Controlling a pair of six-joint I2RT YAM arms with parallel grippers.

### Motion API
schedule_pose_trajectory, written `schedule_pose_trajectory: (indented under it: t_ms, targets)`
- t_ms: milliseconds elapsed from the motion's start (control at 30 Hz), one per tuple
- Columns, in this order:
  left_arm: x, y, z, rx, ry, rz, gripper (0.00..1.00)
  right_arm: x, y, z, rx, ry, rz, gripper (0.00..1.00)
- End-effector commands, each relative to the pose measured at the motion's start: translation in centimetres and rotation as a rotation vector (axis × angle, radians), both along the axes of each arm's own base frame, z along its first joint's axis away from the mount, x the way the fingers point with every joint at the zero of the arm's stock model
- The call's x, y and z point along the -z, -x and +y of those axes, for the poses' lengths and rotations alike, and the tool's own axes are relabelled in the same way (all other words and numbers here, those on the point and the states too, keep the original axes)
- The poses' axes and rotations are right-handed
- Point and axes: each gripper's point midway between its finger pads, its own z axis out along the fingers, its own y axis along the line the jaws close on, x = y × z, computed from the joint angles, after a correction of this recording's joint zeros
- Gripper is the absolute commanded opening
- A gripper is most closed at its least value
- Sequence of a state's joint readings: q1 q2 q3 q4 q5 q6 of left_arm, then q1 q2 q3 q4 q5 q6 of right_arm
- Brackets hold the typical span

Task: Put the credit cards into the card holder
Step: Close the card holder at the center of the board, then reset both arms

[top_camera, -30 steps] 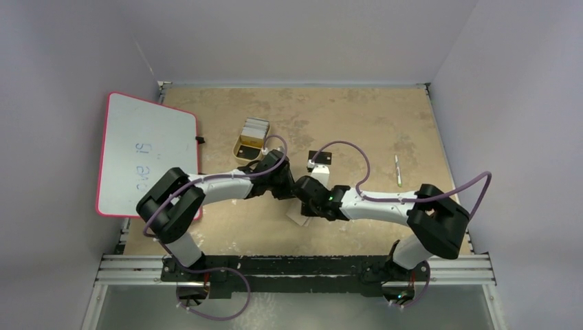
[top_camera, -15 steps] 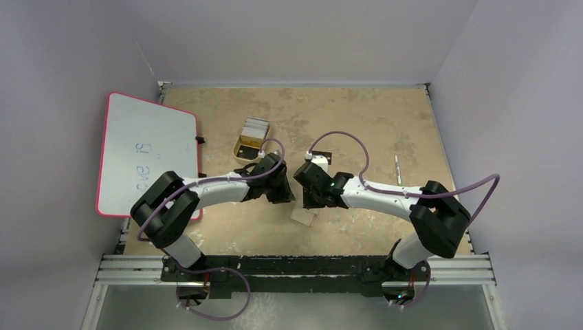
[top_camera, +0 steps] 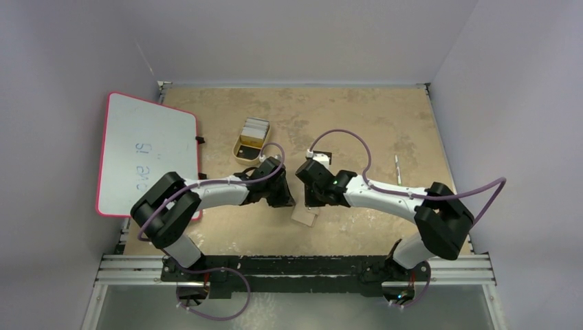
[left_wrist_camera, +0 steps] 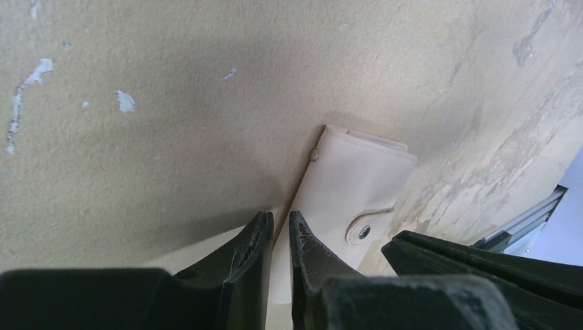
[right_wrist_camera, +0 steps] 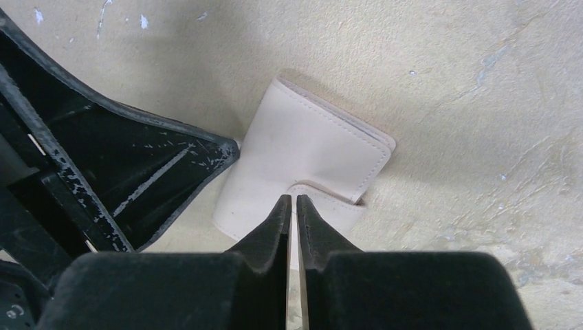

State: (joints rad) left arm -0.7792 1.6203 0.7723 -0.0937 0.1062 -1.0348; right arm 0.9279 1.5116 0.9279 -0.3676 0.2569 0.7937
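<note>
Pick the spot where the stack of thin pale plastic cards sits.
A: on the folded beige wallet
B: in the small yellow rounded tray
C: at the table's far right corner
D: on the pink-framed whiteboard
B: the top view shows the stack of thin pale plastic cards standing at the far end of the small yellow rounded tray.

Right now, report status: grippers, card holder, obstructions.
Left gripper, right gripper both nearly shut at card holder; hold unconfirmed. Holder folded shut on table. Grippers crowd each other.
</note>
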Motion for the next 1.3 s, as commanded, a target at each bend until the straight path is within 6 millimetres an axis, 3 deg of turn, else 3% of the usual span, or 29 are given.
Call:
schedule_pose_trajectory:
  t_ms: [0, 133, 233, 300, 433, 600, 700, 800, 867, 967, 1067, 1267]
  targets:
    - [-1.7, -0.1, -1.4, 0.012, 0.083, -0.03, 0.14, -0.5, 0.1, 0.7, -0.021, -0.042, 0.005, 0.06]
    - [-1.9, 0.3, -1.8, 0.016, 0.101, -0.028, 0.12, -0.1, 0.4, 0.9, -0.026, -0.057, 0.019, 0.05]
    - [-3.2, -0.2, -1.6, -0.002, 0.107, -0.065, 0.12, -0.7, 0.0, 0.5, -0.011, -0.054, -0.003, 0.07]
    - [-4.8, -1.1, -1.2, -0.018, 0.088, -0.12, 0.16, -1.7, -0.5, 0.1, 0.0, -0.053, -0.025, 0.09]
    - [-10.1, -3.5, 0.9, -0.076, 0.007, -0.286, 0.25, -4.8, -1.6, -1.8, 0.06, -0.036, -0.106, 0.15]
    - [-19.5, -5.6, 6.3, -0.2, -0.138, -0.525, 0.38, -13.6, -3.0, -3.8, 0.155, -0.137, -0.312, 0.34]
    - [-24.8, -5.4, 9.4, -0.256, -0.198, -0.626, 0.55, -18.7, -2.9, -5.9, 0.209, -0.21, -0.435, 0.48]
    - [-28.5, -4.7, 11.7, -0.281, -0.225, -0.689, 0.61, -23.1, -2.1, -8.7, 0.265, -0.272, -0.539, 0.71]
    - [-30.6, -4.0, 12.7, -0.279, -0.212, -0.729, 0.63, -24.9, -1.6, -10.2, 0.28, -0.278, -0.587, 0.86]
    - [-31.9, -2.9, 13.4, -0.262, -0.182, -0.769, 0.65, -26.3, -0.9, -11.9, 0.311, -0.285, -0.617, 0.98]
    - [-32.3, -2.1, 13.9, -0.27, -0.143, -0.779, 0.66, -26.4, -0.2, -13.1, 0.357, -0.312, -0.617, 0.99]
    - [-30.5, -1.5, 13.1, -0.261, -0.071, -0.754, 0.67, -26.6, 0.7, -13.7, 0.383, -0.414, -0.636, 0.99]
